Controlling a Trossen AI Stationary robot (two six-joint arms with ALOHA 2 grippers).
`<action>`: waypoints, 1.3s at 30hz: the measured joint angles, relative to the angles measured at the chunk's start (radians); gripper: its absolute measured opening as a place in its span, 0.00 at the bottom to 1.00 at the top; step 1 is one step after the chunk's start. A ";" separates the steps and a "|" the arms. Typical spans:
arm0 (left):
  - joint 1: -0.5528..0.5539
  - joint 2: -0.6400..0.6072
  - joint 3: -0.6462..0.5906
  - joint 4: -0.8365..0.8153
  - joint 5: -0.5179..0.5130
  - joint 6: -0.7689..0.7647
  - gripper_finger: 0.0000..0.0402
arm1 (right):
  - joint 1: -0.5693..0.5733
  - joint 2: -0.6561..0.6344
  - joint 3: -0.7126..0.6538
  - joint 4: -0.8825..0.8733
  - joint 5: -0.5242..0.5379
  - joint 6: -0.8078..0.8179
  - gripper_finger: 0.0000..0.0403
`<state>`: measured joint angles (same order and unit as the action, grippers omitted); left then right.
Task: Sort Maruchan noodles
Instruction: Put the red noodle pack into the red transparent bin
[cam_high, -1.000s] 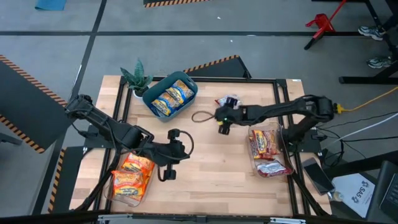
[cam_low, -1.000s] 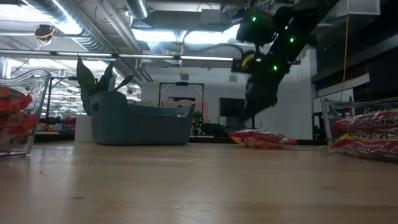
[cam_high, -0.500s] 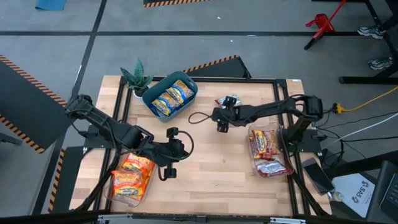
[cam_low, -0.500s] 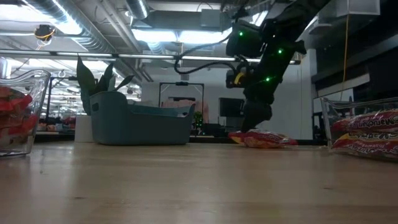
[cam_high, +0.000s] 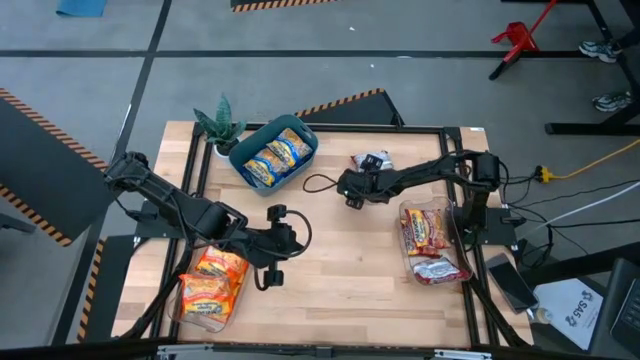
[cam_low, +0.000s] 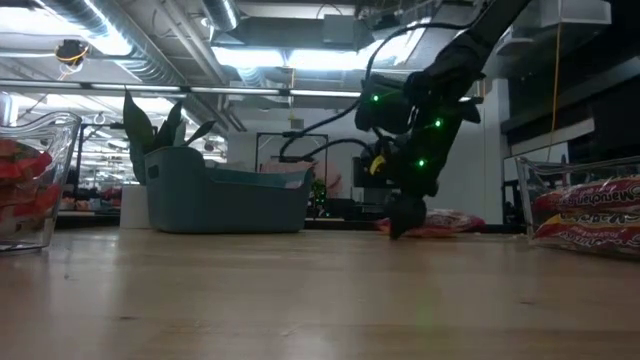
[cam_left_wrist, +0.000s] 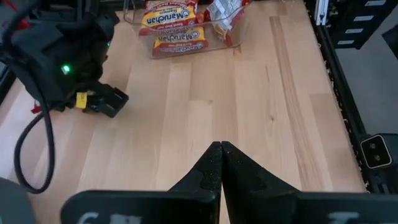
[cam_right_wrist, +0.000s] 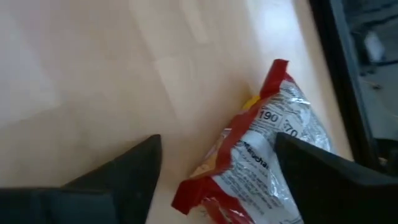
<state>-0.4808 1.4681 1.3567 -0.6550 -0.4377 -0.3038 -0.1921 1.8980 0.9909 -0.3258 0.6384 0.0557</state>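
A red-white Maruchan packet (cam_right_wrist: 255, 155) lies flat on the wood at the table's far right (cam_high: 371, 161). My right gripper (cam_right_wrist: 217, 142) is open and low over the table (cam_low: 403, 222), one finger on each side of the packet's near end, touching neither side as far as I can see. My left gripper (cam_left_wrist: 221, 149) is shut and waits near the table's middle (cam_high: 271, 276). Orange-yellow packets (cam_high: 213, 283) fill a clear tray at the near left. Blue-white packets (cam_high: 274, 158) lie in the teal bin (cam_high: 305, 145). Red-white packets (cam_high: 428, 232) lie in the clear tray on the right.
A potted plant (cam_high: 219, 124) stands at the far left corner beside the teal bin. A black cable loop (cam_high: 322, 185) hangs over the wood left of my right gripper. Bare wood (cam_high: 350, 265) stretches between the two trays.
My right gripper has come down from above the table to just over the wood, shifting a little toward the left and far edges, and now stands by the loose red-white packet. The packet has shifted slightly to the right.
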 joint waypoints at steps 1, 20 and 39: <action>0.000 0.000 0.000 0.000 0.000 0.000 0.00 | 0.002 0.002 -0.001 0.000 0.019 0.009 0.68; 0.001 0.001 0.000 -0.011 -0.024 -0.001 0.00 | 0.048 -0.085 0.126 -0.201 -0.150 0.120 0.00; -0.059 0.001 0.000 0.022 -0.024 -0.008 0.00 | 0.444 -0.593 0.324 -0.662 -0.168 0.752 0.00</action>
<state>-0.5402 1.4689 1.3567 -0.6332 -0.4620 -0.3119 0.2516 1.3054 1.3148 -0.9883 0.4703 0.8074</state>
